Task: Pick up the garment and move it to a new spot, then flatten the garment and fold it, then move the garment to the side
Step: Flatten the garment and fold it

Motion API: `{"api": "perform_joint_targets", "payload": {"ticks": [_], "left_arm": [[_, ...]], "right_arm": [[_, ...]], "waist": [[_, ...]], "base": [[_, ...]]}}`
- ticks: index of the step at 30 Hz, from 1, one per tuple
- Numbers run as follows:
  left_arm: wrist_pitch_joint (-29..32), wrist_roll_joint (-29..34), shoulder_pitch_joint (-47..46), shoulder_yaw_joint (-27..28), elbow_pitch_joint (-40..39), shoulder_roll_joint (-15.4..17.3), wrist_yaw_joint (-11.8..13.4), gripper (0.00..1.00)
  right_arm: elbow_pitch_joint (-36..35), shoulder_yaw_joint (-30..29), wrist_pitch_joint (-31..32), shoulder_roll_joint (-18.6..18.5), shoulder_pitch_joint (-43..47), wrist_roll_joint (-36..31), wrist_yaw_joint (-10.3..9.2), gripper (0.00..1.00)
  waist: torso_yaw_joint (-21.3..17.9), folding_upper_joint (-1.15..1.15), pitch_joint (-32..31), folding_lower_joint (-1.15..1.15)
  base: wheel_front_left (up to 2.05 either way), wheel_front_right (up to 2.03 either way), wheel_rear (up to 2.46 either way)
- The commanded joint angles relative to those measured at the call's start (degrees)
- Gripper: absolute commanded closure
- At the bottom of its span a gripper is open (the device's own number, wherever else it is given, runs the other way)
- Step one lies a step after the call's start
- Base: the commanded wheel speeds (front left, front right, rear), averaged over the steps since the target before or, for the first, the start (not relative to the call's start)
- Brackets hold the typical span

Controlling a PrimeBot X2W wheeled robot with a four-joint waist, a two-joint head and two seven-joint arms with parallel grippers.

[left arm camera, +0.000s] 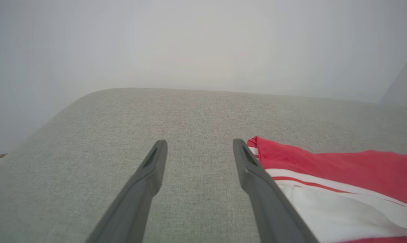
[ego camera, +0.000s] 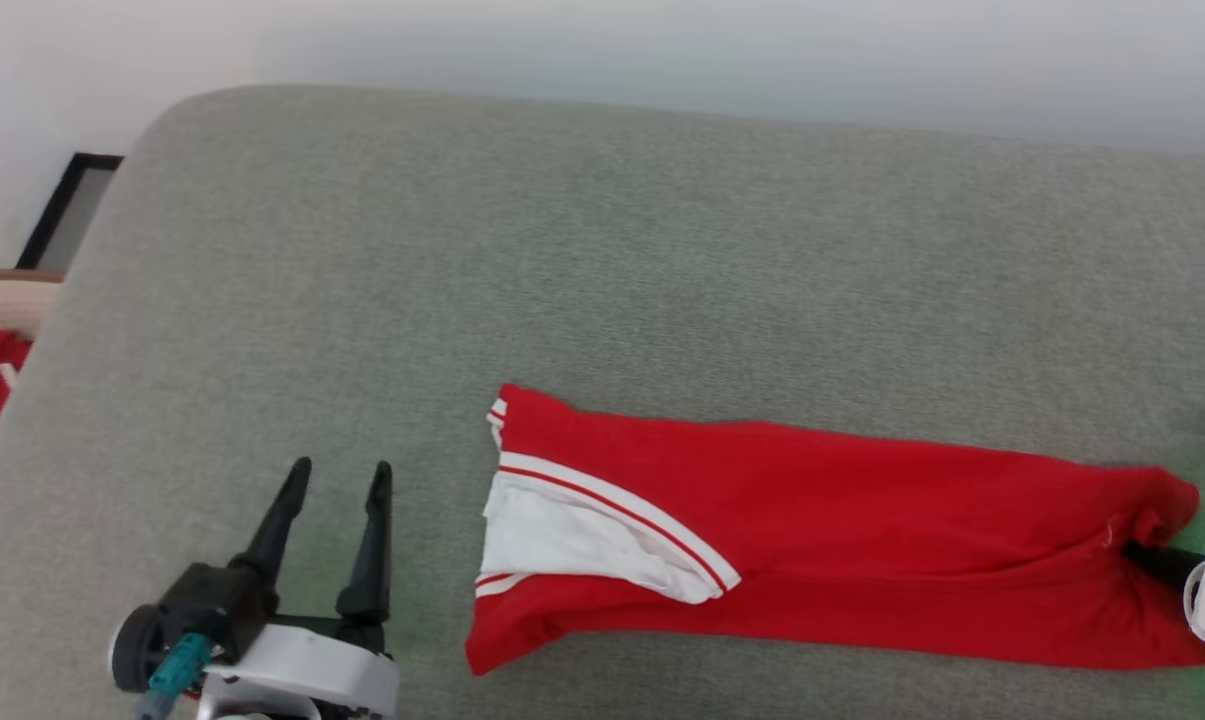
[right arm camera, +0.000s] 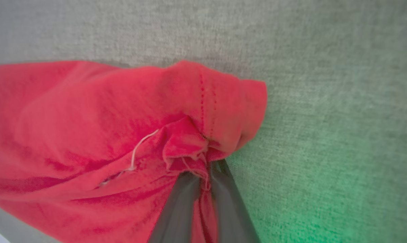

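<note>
Grey woven cushion [ego camera: 362,250] spans the scene, and the garment [ego camera: 862,540] lies on its near right part as a long narrow strip, one white sleeve [ego camera: 562,535] showing at its left end. It looks flattened and folded lengthwise already, though how many layers is hard to tell; a crosswise fold and the move aside seem left. Right gripper [right arm camera: 206,170] has its fingers pressed together on the bunched hem at the strip's right end. Left gripper [ego camera: 342,467] hovers with fingers spread just beside the sleeve end, touching nothing.
</note>
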Motion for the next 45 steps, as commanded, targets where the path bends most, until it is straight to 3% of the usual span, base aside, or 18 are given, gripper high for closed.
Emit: {"api": "perform_joint_targets", "payload": {"ticks": [1,7,12,22,25,30,38,45], "left_arm": [[0.0,0.6,-0.2,0.6,-0.2,-0.1,-0.1,0.00],[0.0,2.5,0.2,3.0,-3.0,-0.6,-0.2,0.00],[0.0,0.3,0.6,3.9,-6.3,-0.6,-0.1,0.00],[0.0,-2.2,-0.1,2.5,-10.3,1.7,-0.1,0.00],[0.0,-2.2,0.5,2.2,-10.0,2.0,-0.1,0.00],[0.0,-2.6,2.0,1.5,-9.2,1.3,-0.1,0.00],[0.0,-3.3,4.3,2.4,-8.3,-0.5,-0.1,0.00],[0.0,-4.1,4.9,2.5,-7.3,-1.8,-0.1,0.00]], "right_arm": [[0.6,1.6,-0.2,4.2,1.4,0.1,0.12,1.00],[-0.7,-5.7,-3.0,-0.7,0.8,-0.1,-0.11,1.00],[-0.7,-11.2,-4.6,-3.6,1.4,-1.3,0.06,1.00],[5.9,-24.9,-9.1,-10.8,0.6,-9.1,0.07,1.00],[6.1,-27.5,-9.7,-9.7,0.3,-11.0,0.07,1.00],[0.0,-27.0,-7.1,-6.2,3.7,-12.4,0.07,1.00],[-21.3,-24.7,0.7,0.0,11.4,-10.6,0.08,1.00],[-37.9,-17.3,8.6,6.0,12.8,-11.6,0.08,1.00]], "waist": [[-1.2,0.00,0.2,0.00],[-4.7,0.00,0.8,0.00],[-7.6,0.00,1.6,0.00],[-11.1,0.00,2.9,0.00],[-11.3,0.00,2.4,0.00],[-10.6,0.00,0.2,0.00],[-8.3,0.00,-2.8,0.00],[-4.9,0.00,-4.0,0.00]], "base": [[0.00,0.00,0.00],[0.00,0.00,0.00],[0.00,0.00,0.00],[0.00,0.00,0.00],[0.00,0.00,0.00],[0.00,0.00,0.00],[0.00,0.00,0.00],[0.00,0.00,0.00]]}}
